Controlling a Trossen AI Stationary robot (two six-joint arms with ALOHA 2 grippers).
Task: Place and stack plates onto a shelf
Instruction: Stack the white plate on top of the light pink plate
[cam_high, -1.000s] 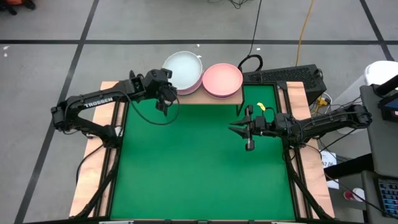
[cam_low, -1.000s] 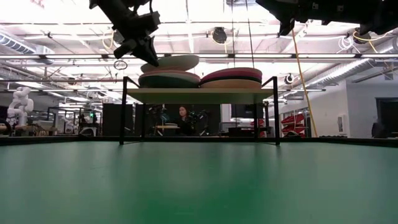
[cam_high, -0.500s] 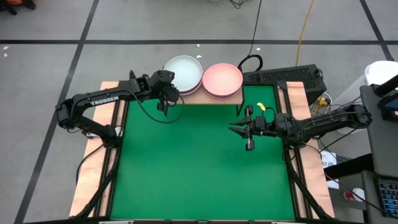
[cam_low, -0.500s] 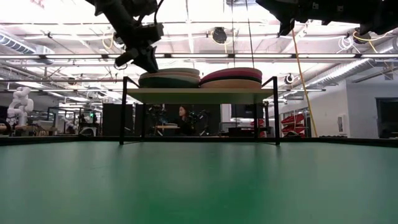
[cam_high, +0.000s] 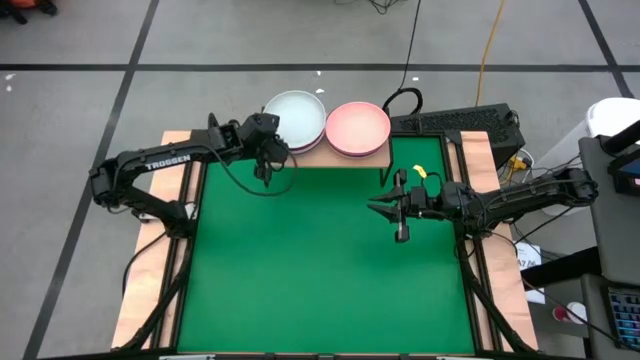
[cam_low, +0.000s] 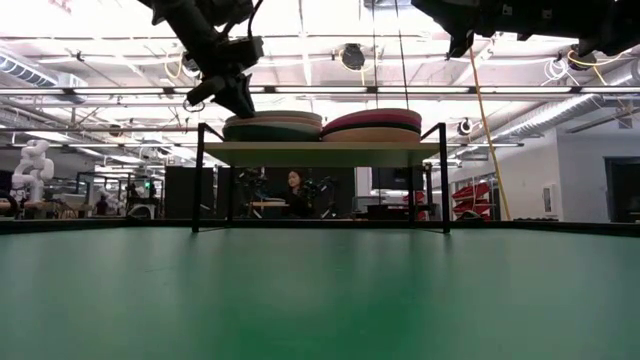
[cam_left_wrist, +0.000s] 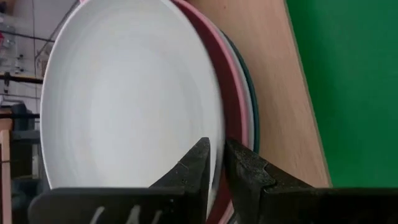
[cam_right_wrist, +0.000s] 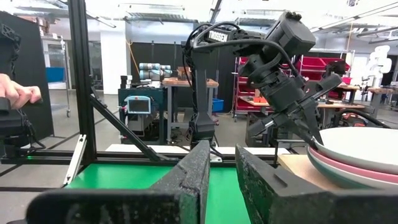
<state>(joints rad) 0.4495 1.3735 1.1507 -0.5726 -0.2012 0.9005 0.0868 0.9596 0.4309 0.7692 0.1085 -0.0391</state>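
The light-wood shelf (cam_high: 340, 158) stands at the table's far edge on black legs. It carries two stacks of plates. The left stack (cam_low: 272, 125) is topped by a pale mint-white plate (cam_high: 295, 115), with magenta, pale pink and dark teal-grey rims below it (cam_left_wrist: 239, 118). The right stack (cam_low: 372, 125) has a pale pink plate (cam_high: 358, 127) on top. My left gripper (cam_high: 268, 140) is at the left stack's left rim, shut on the white plate. My right gripper (cam_high: 400, 212) hovers over the table's right side, slightly open and holding nothing. My left gripper (cam_left_wrist: 217, 165) pinches the rim of the pale mint-white plate (cam_left_wrist: 217, 134) at the plate's left side, one finger over the plate's inside and one under its outer edge. The fingers slant down from the left (cam_low: 238, 105). The plate lies flat on top of the left stack.
A black keyboard (cam_high: 455, 122) and cables lie right of the shelf, beyond the green mat (cam_high: 320, 270). A small yellow object (cam_high: 421, 172) sits by the right arm. A person (cam_low: 295, 190) sits in the room behind the table; a hand (cam_right_wrist: 15, 93) shows there too.
The pale mint-white plate was tilted above the left stack, its right rim raised. It has come down and now lies flat on the stack. My left gripper has sunk a little with it. My right arm has kept still.
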